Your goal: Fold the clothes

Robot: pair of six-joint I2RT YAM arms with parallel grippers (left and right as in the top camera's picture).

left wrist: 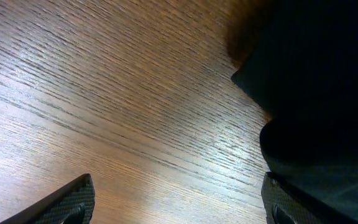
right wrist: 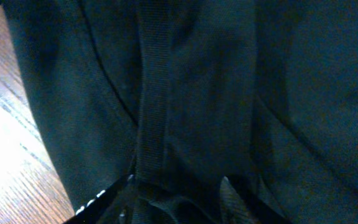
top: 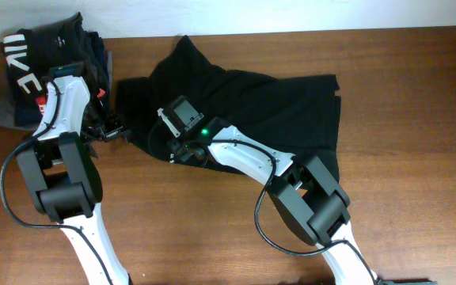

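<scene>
From overhead, the clothes [top: 244, 95] lie as one black garment across the far middle of the worktop [top: 212, 229]. It is rumpled and uneven: a point of cloth sticks up at the far left, and the right side lies flatter with a squarer edge. No tidy folded shape shows, so the folding looks to be at an early stage, with most folds yet to be made. A pile of folded garments [top: 22, 79] sits at the far left corner, apart from the black one. The left fingers [top: 117, 131] are just beside the garment's left edge. The right fingers [top: 172, 152] are over its near left part.

In the left wrist view, the left fingers [left wrist: 73, 202] stand wide apart with only bare worktop [left wrist: 104, 93] between them. The black cloth [left wrist: 316, 93] lies to the right, reaching down to the right-hand finger, but nothing is gripped.

In the right wrist view, dark cloth [right wrist: 291, 93] fills nearly the whole frame, with a strip of worktop [right wrist: 11, 155] at the left. A flat seam band [right wrist: 151, 112] runs down toward the right fingers [right wrist: 234, 200], which are low against the fabric and partly apart. Cloth seems bunched around them, but dark on dark, it cannot be told whether they are pinching it.

As a judgement, the garment first needs spreading or a firm grasp on an edge before any fold can be laid.
</scene>
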